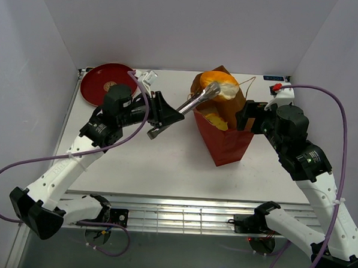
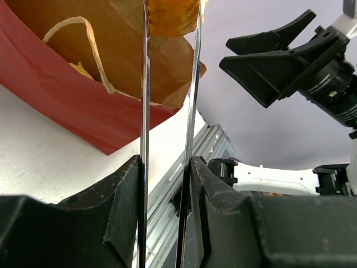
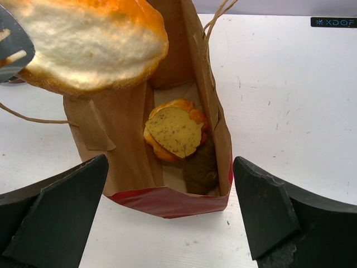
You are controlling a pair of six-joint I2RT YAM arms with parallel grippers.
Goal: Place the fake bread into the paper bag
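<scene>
Left tool clamps tongs; right tool wide, empty.

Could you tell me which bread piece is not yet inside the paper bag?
The orange-crusted, pale-bottomed roll, held by tongs over the bag; the speckled yellow piece and dark brown piece lie inside.

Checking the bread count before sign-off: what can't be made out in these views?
- Paper bag floor: right wrist view, the held bun and the bag's walls cover part, so further pieces cannot be counted.
- Tongs tips: left wrist view, cut off by the top edge.
- Red plate: top view, partly behind the left arm.
</scene>
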